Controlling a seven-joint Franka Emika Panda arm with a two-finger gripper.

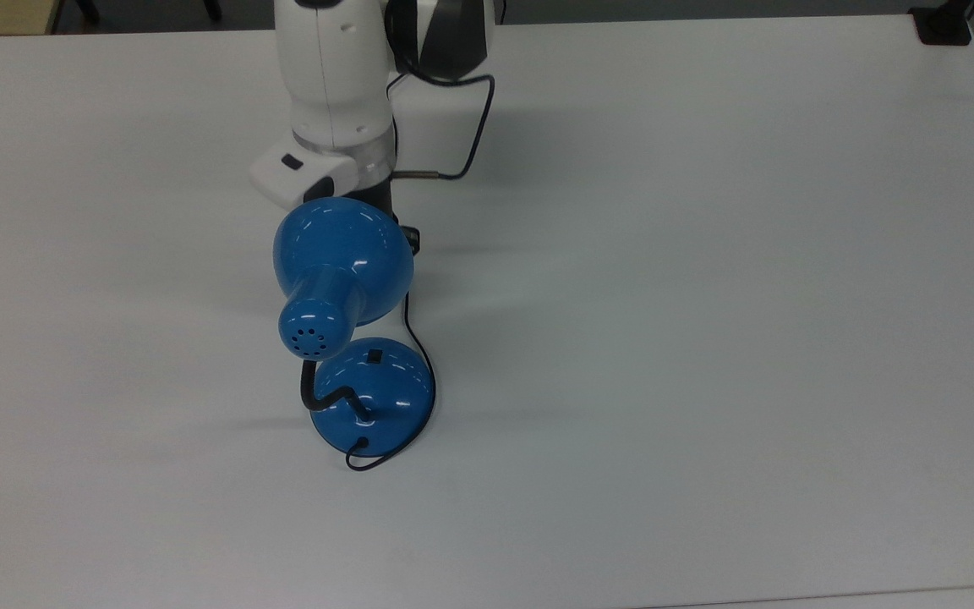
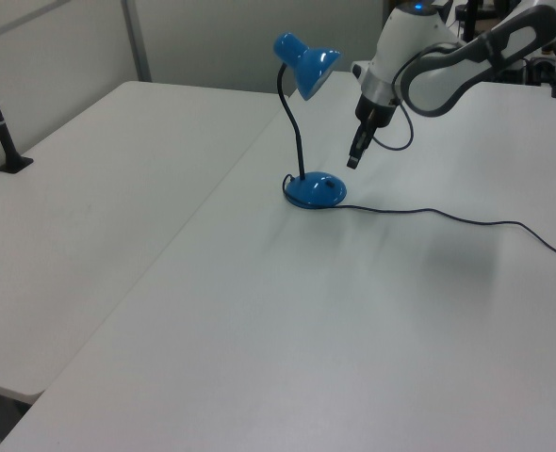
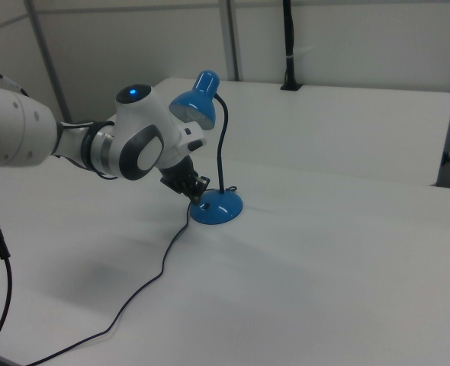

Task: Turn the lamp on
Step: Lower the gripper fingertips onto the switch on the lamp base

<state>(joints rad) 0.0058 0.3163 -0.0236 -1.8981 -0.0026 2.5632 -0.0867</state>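
The lamp stands on the white table, unlit, with its glossy blue shade (image 1: 343,258) on a bent black gooseneck (image 2: 295,132) above the round blue base (image 1: 373,393). A small black switch (image 1: 374,356) sits on top of the base. The thin black cord (image 2: 448,217) trails away across the table. My gripper (image 2: 352,161) hangs tilted just above the table, a little to the left view's right of the base (image 2: 316,190) and lower than the shade (image 2: 308,64). Its fingers are shut on nothing. In the top view the shade covers most of the gripper. In the right view the gripper (image 3: 200,191) is close beside the base (image 3: 216,207).
A black clamped post (image 2: 0,132) stands at the edge of the neighbouring table, across a seam (image 2: 212,188) between the two tabletops. A black mount (image 1: 943,25) sits at the top view's upper right corner. My arm's own cable (image 1: 462,152) loops near the wrist.
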